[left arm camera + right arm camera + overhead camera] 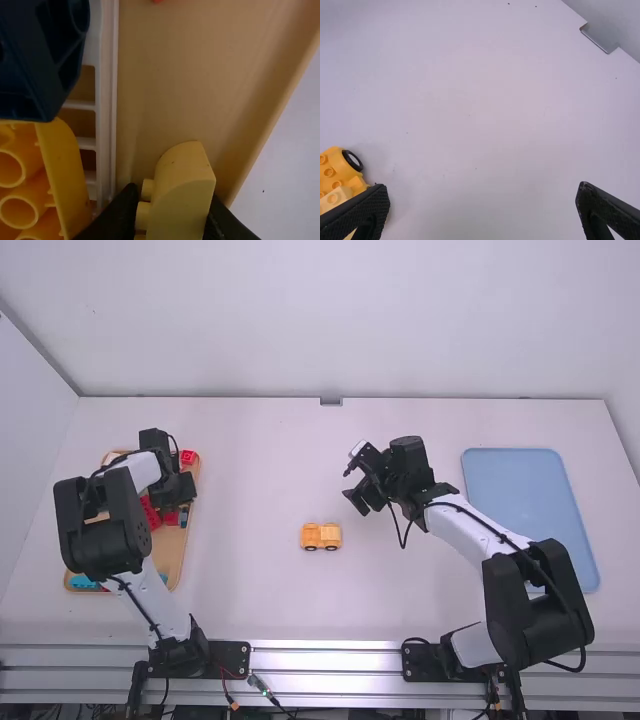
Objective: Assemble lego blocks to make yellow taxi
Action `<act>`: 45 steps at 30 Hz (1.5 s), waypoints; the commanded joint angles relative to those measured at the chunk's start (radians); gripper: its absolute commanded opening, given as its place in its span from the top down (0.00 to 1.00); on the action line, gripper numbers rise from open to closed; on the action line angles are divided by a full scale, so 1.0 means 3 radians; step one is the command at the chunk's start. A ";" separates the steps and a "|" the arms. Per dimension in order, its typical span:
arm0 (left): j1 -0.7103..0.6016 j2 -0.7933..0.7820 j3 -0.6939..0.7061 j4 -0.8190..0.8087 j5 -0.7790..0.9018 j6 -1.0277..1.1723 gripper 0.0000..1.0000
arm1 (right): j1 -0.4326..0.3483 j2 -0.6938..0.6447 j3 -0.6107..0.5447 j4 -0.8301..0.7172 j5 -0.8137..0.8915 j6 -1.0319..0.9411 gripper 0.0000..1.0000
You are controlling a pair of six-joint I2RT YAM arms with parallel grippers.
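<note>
Where the curved yellow brick (185, 190) is sitting: low inside the tan tray (185, 60), between the pads of the left gripper (173, 192), which look to be pinching it.
Studs: they are pointing sideways at one pad, so the grip is probably bearing on the studs and underside rather than on the plain ends.
Tray neighbours: a white ribbed piece (106, 100) is lying just beside the brick, with a larger yellow part (65, 175) and a dark blue block (35, 60) beyond it.
Lift: picking is looking like the step in hand; a firm, even squeeze, then a straight rise past the tray wall, would be keeping the brick from twisting or snagging (rounded tops are always trying to roll).
Half-built taxi: the yellow wheeled body (321, 536) is resting on the white table (250, 460), between the two arms and well apart from the tray.
Right gripper (482, 186): its fingers are standing wide apart with nothing between them, handy for steadying the body.
Seating: pressing well will likely be needing a regrip by the ends, studs up, brick level and squared over its mates before any push.
</note>
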 commanded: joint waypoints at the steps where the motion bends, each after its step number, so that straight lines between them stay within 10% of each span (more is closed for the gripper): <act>1: -0.0006 0.0038 -0.0090 -0.0039 -0.0005 -0.0011 0.72 | 0.0003 -0.0029 0.0084 -0.0001 -0.0009 0.0008 0.01; 32: -0.0179 -0.0426 0.0453 -0.0215 -0.0041 0.0117 0.98 | 0.0003 -0.0029 0.0088 0.0816 -0.0649 0.0745 0.01; 45: -0.1495 -0.1291 -0.0370 0.0843 -0.0144 0.0811 0.98 | -0.0150 0.0341 0.0088 0.1802 -0.0889 0.2167 0.02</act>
